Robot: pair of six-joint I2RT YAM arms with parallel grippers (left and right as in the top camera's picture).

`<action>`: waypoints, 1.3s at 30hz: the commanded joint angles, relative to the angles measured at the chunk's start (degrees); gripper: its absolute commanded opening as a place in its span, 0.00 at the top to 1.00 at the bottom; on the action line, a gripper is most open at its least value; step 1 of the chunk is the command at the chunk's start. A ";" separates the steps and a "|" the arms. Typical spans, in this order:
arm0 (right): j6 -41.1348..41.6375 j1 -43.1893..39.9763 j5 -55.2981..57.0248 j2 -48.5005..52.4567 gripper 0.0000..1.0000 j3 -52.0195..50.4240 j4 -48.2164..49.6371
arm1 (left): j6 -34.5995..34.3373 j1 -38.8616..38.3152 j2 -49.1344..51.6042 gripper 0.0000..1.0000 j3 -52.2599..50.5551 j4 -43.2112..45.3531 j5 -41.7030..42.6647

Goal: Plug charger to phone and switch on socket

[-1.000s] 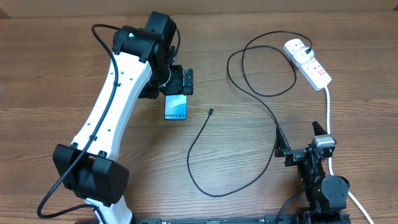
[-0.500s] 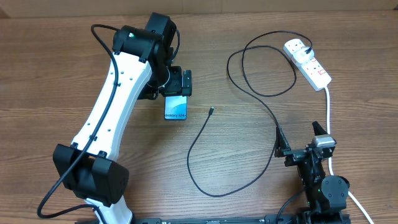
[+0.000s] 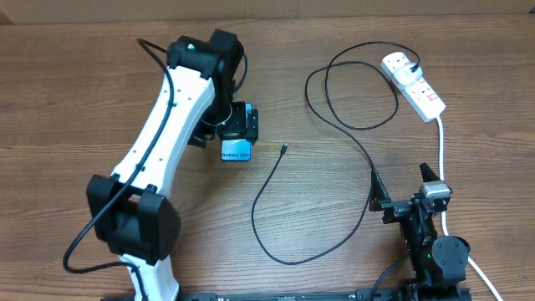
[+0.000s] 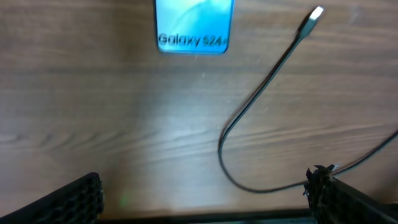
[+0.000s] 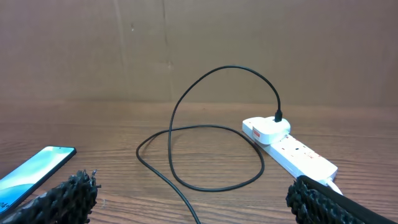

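Phone (image 3: 236, 151) is lying flat on the wooden table (image 3: 334, 251), left of centre, its light blue screen facing up and its "Galaxy S24+" lettering on the near edge. The socket (image 3: 415, 85), a white power strip with red switch markings, is sitting at the far right. It is holding a white plug (image 3: 398, 64) in its far end, and a thick white cord (image 3: 441, 159) is running from its near end toward me.

The charger (image 3: 267, 188) is trailing from that plug as a thin black cable. It is looping across the far right of the table, sweeping round near the front edge and ending in a small connector tip (image 3: 284, 150) just right of the phone and apart from it. Behind the table I am seeing a plain brown wall (image 5: 186, 50).

The left gripper (image 3: 240, 124) is hanging over the phone's far end and hiding that part from overhead. In the left wrist view its fingers (image 4: 74, 199) are spread wide, gripping nothing, with the phone's near edge (image 4: 193, 25) and the connector tip (image 4: 316, 12) lying beyond them. The right gripper (image 3: 399, 177) is waiting at the near right, also spread and empty. The cable is passing just beside its left finger, and the socket (image 5: 298, 154) is lying well beyond it.
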 commanded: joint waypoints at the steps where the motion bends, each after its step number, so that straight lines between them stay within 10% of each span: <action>1: 0.20 0.31 0.35 -0.63 0.00 -0.57 0.46 | 1.70 -1.46 3.61 0.00 2.99 -1.62 -4.24; 39: 0.20 0.31 0.35 -0.63 0.00 -0.57 0.46 | -1.25 -2.78 6.49 0.00 2.91 20.50 -4.79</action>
